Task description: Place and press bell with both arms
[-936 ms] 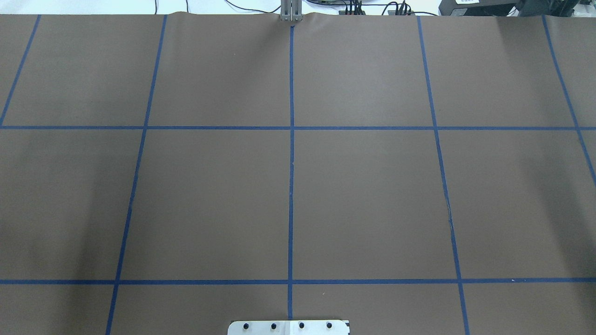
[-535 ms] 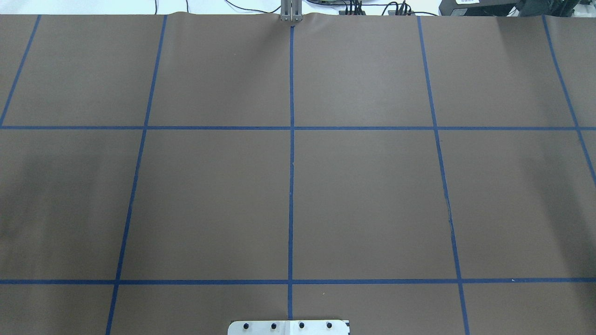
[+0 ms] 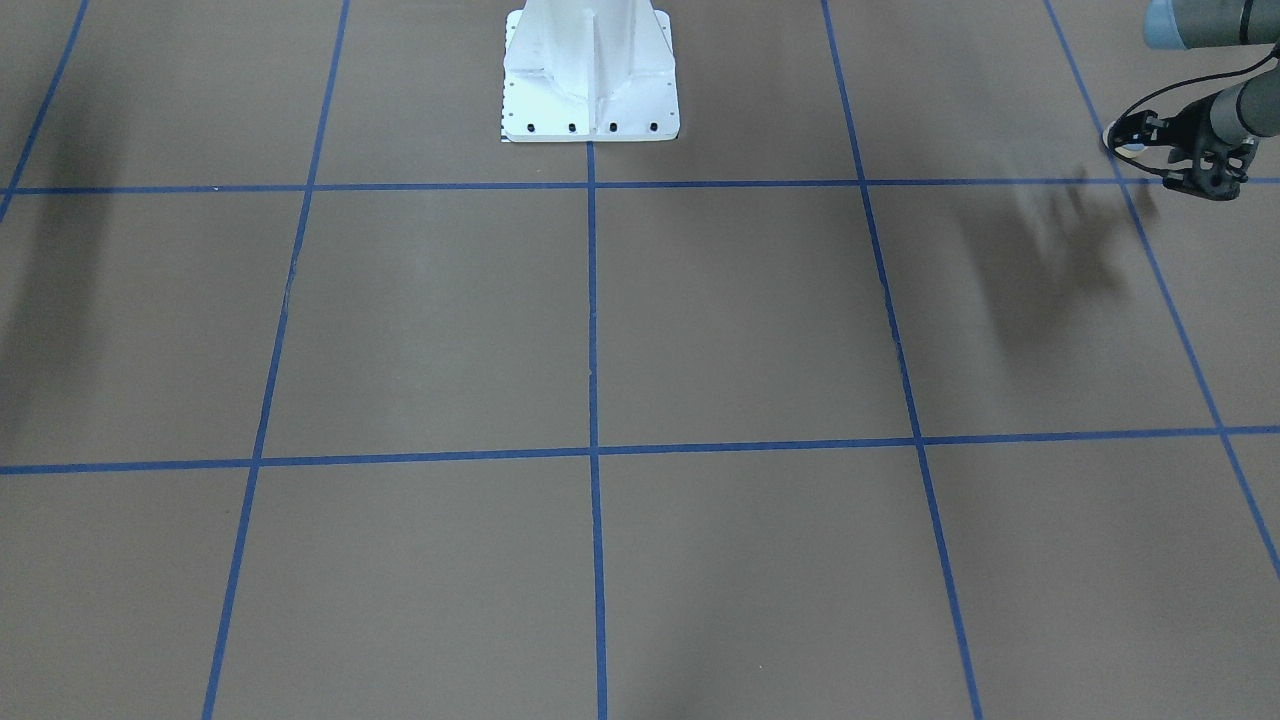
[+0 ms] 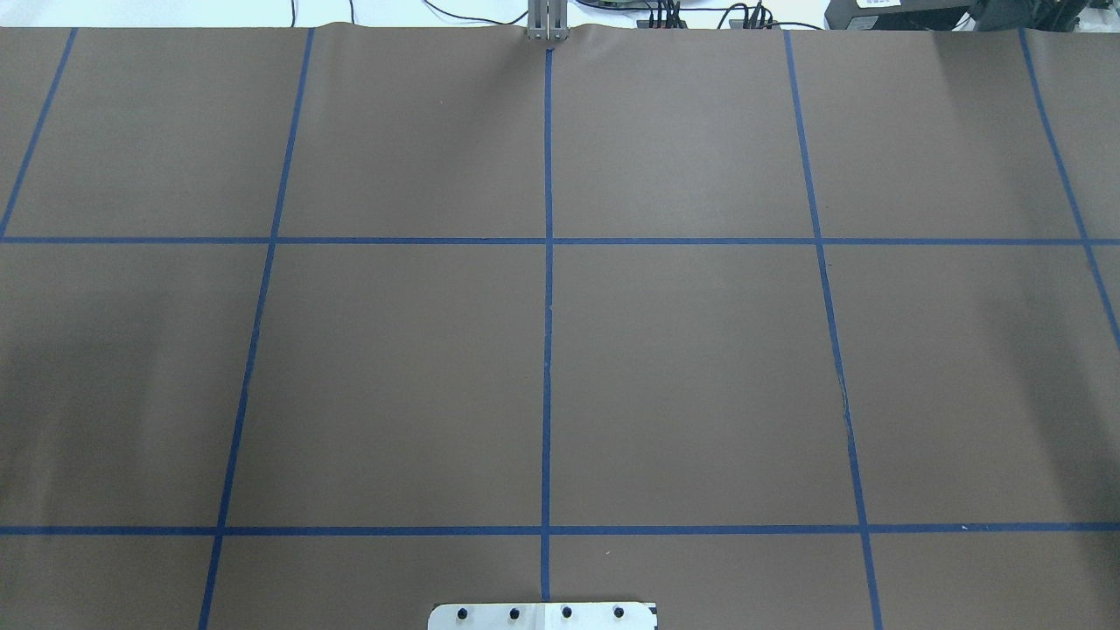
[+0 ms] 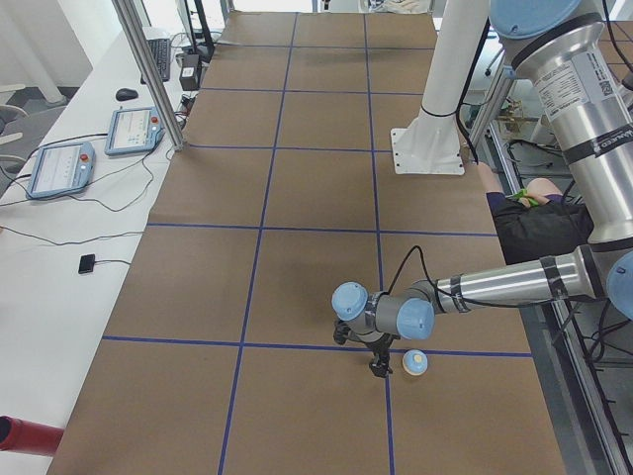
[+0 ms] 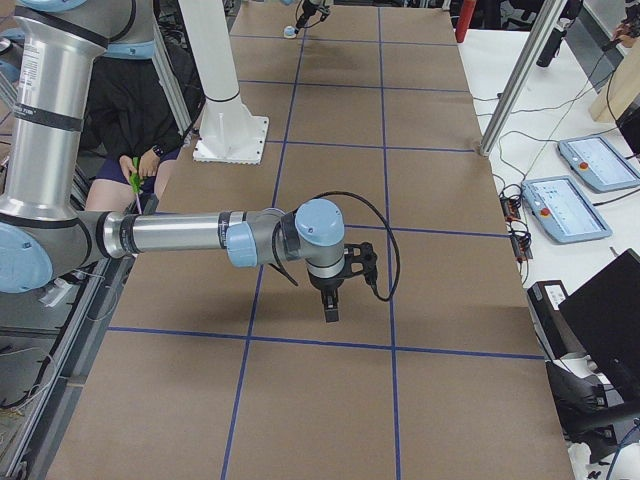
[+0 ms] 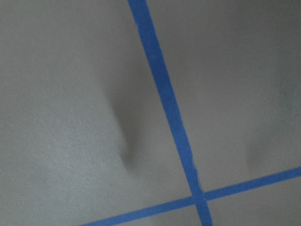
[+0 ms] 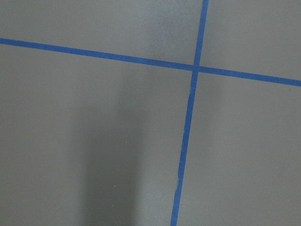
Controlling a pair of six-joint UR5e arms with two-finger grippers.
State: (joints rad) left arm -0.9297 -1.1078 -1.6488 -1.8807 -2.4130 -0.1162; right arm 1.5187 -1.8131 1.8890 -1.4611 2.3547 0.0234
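The bell (image 5: 415, 364), a small light-blue dome on a cream base, stands on the brown table near a blue tape crossing. It also shows in the front-facing view (image 3: 1116, 142) and far off in the exterior right view (image 6: 289, 32). My left gripper (image 5: 379, 368) points down just beside the bell, close to the table. In the front-facing view the left gripper (image 3: 1132, 132) sits at the top right edge. It is open. My right gripper (image 6: 332, 305) hangs above bare table at the other end, far from the bell. It is open.
The white bolted pedestal (image 3: 590, 75) stands at the robot's side of the table (image 4: 700, 350). Blue tape lines split the table into squares. Control tablets (image 5: 59, 168) and cables lie on the white bench beyond the far edge. A person (image 6: 130, 110) sits behind the robot.
Neither arm nor the bell shows in the overhead view. Only the faint shadow on its left side has spread a little.
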